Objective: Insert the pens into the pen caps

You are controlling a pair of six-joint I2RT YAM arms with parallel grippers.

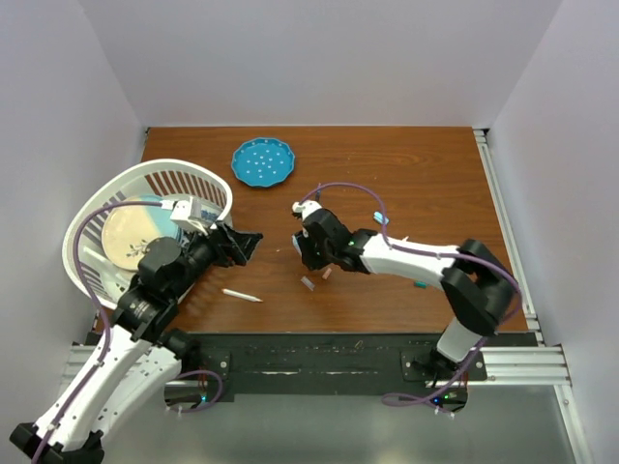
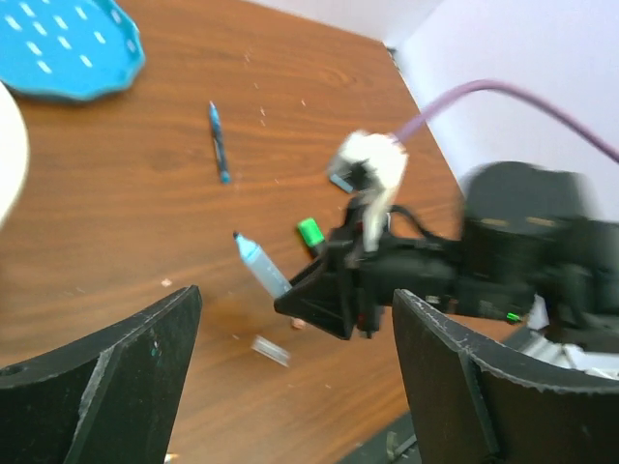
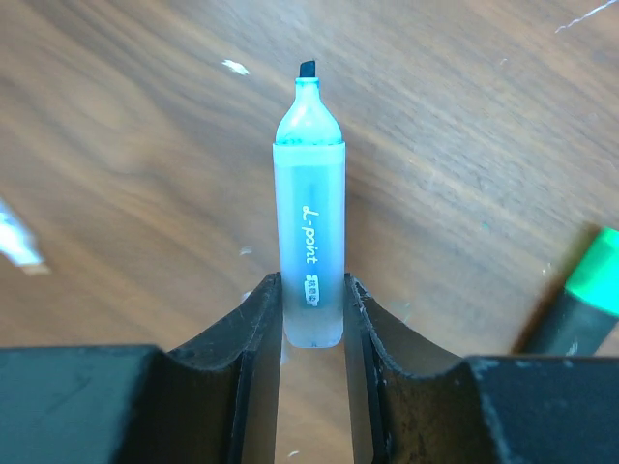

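My right gripper (image 3: 311, 290) is shut on the lower end of a pale blue, uncapped pen (image 3: 309, 213) whose dark tip points away from the wrist. In the left wrist view that pen (image 2: 259, 263) sticks out of the right gripper above the table. My left gripper (image 1: 250, 246) stands open and empty, facing the right gripper (image 1: 302, 249) across a short gap. A grey cap (image 2: 271, 350) and a small pink cap (image 2: 299, 324) lie on the wood below the held pen. A green cap (image 2: 309, 232) lies just behind it. A white pen (image 1: 242, 295) lies near the front edge.
A blue dotted plate (image 1: 262, 161) sits at the back. A white slatted basket (image 1: 208, 184) holding a round plate stands at the left. A thin blue pen (image 2: 219, 142) lies toward the back. A teal-ended pen (image 1: 421, 286) lies by the right arm.
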